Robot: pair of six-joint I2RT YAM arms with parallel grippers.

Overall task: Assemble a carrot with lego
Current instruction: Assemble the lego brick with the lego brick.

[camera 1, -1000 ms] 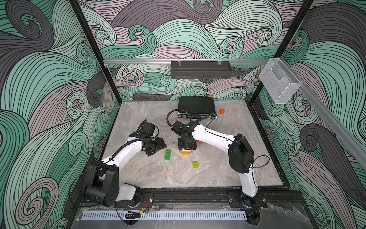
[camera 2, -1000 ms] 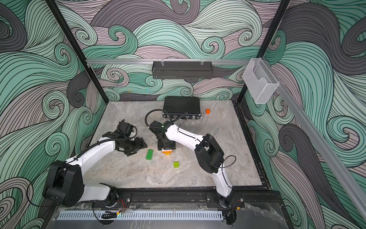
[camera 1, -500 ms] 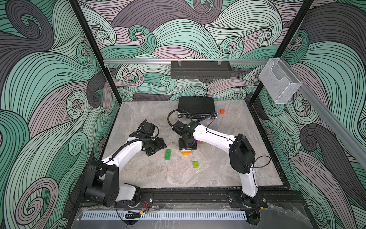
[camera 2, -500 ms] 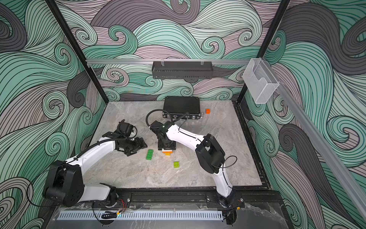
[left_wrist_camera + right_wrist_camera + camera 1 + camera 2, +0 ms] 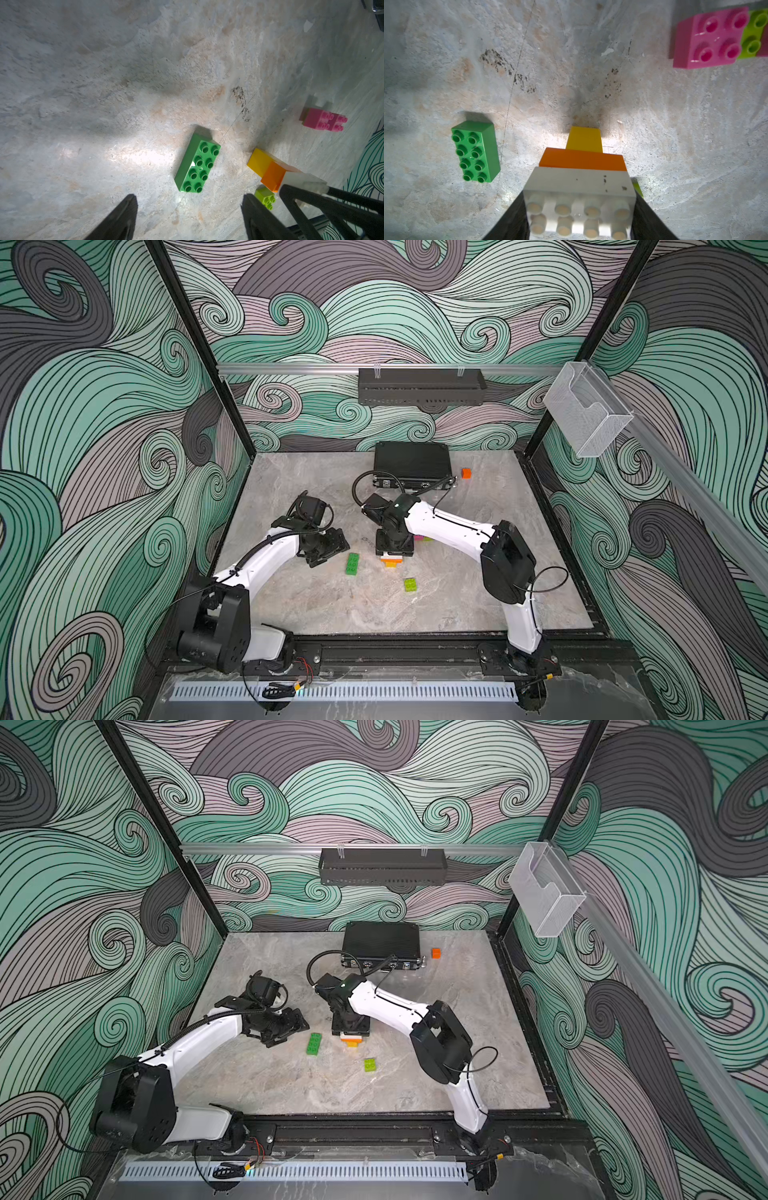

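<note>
nothing moved, right fingers point(image 5: 512, 224) gripping carrot point(image 5: 581, 182), green brick point(image 5: 476, 151) beside

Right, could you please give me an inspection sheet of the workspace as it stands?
Surface: marbled tabletop, dark specks.
Job's things: yellow-orange-white stack in grip; dark green brick and lime brick loose; pink brick beside second lime brick.
Clutter: orange cube, black case.
Hands: left hand open, empty; right hand shut on the stack.
Cables: black cable loop at right wrist.
Surroundings: wave-patterned walls, wall basket, clear holder.
</note>
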